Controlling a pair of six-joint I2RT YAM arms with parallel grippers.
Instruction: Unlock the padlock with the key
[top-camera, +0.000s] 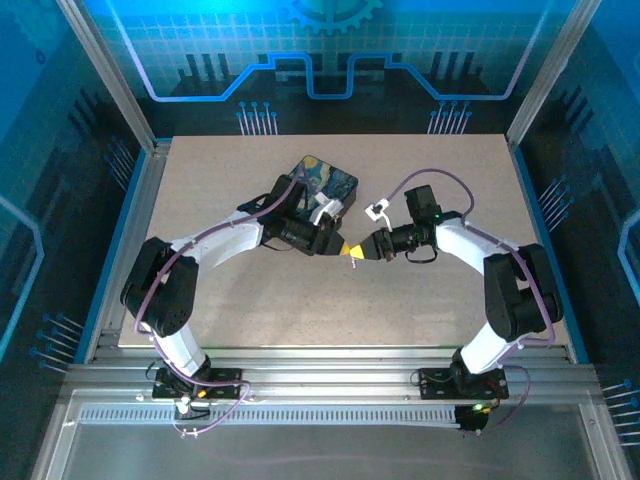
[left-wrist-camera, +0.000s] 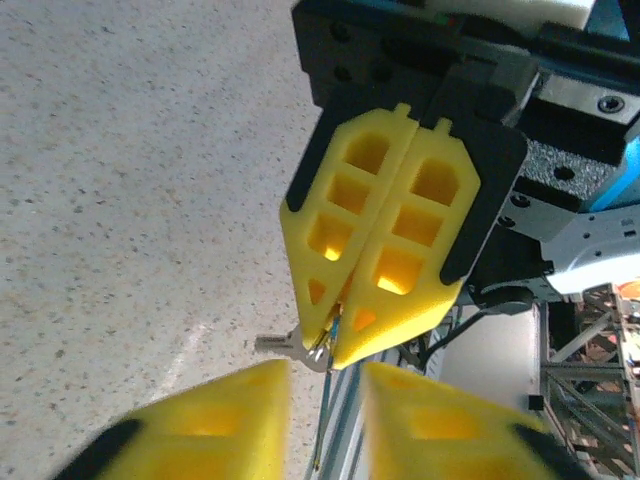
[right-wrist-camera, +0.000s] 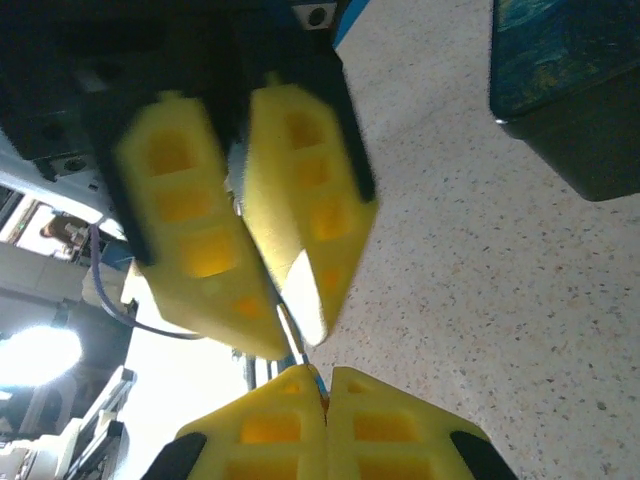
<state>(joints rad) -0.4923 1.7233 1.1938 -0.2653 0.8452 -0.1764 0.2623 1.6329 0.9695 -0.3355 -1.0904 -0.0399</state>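
Above the surface (top-camera: 250, 300), the right end effector (left-wrist-camera: 335, 348) pinches the key (left-wrist-camera: 280, 343) at its tips while the left end effector (right-wrist-camera: 297, 340) stands with jaws apart just beside it — best to hold that pinch firm and the key level, without twisting.

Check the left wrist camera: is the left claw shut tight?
No, a clear gap separates the left claw's two yellow fingers.

The box (top-camera: 325, 183) crowds the left pincer (top-camera: 344, 249) from behind; open table (top-camera: 300, 305) lies nearer.
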